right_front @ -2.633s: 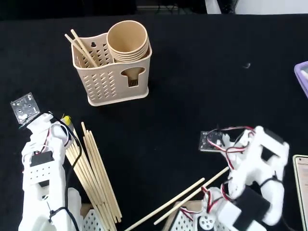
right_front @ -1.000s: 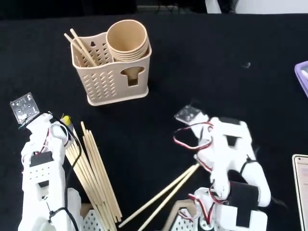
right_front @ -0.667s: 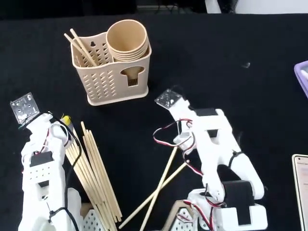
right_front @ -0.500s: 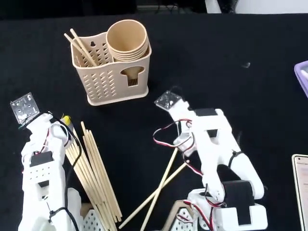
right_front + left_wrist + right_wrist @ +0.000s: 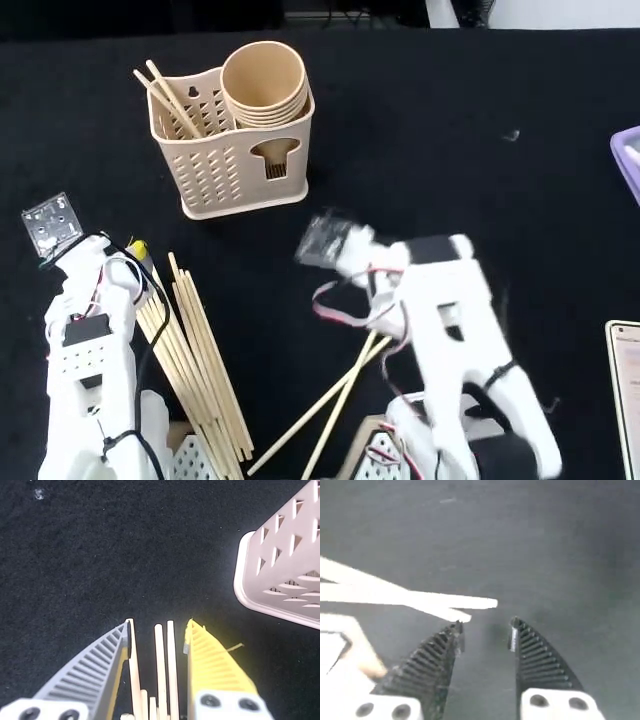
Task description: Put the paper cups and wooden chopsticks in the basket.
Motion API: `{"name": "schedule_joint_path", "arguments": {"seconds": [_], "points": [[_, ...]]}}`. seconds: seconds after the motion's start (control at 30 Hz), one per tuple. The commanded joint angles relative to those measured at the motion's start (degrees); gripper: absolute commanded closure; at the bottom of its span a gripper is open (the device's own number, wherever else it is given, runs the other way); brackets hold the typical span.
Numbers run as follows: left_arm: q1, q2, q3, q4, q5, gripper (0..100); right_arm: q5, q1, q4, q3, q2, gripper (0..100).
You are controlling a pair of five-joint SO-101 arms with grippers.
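Lying crossed by the table's (image 5: 480, 200) front edge, two loose chopsticks (image 5: 320, 405) slant up to tips just beside the right gripper (image 5: 485, 627), spread, empty, the nearer arm. Spread likewise, the left gripper (image 5: 157, 630) straddles the chopstick bundle (image 5: 195, 360) at the front-left corner; the basket (image 5: 235, 170) stands rear-left.

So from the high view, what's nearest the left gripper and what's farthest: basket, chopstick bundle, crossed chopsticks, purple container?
1. Chopstick bundle, between the left gripper's fingers.
2. Basket, farther back, slightly right.
3. Crossed chopsticks, by the right arm.
4. Purple container, far right edge.
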Motion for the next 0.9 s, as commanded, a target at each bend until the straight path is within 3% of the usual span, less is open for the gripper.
{"name": "schedule_joint_path", "arguments": {"seconds": [0.0,0.13,0.33,0.57,0.87], "points": [[-0.04,-1.05,-0.4,-0.88,0.26,81,6.24,-8.53,5.8,3.21,-5.14,83.5],[-0.22,-1.05,-0.4,-0.88,0.18,81,15.3,-11.16,6.24,6.02,-3.47,83.5],[-0.13,-1.05,-0.4,-0.88,0.18,81,19.25,-13.01,5.71,6.9,1.19,83.5],[-0.48,-1.05,-0.57,-0.88,0.18,81,19.25,-14.24,-4.22,8.66,8.66,83.5],[-0.48,-1.05,-0.75,-0.88,0.35,81,19.25,-14.24,-5.71,8.57,14.81,83.8]]}}
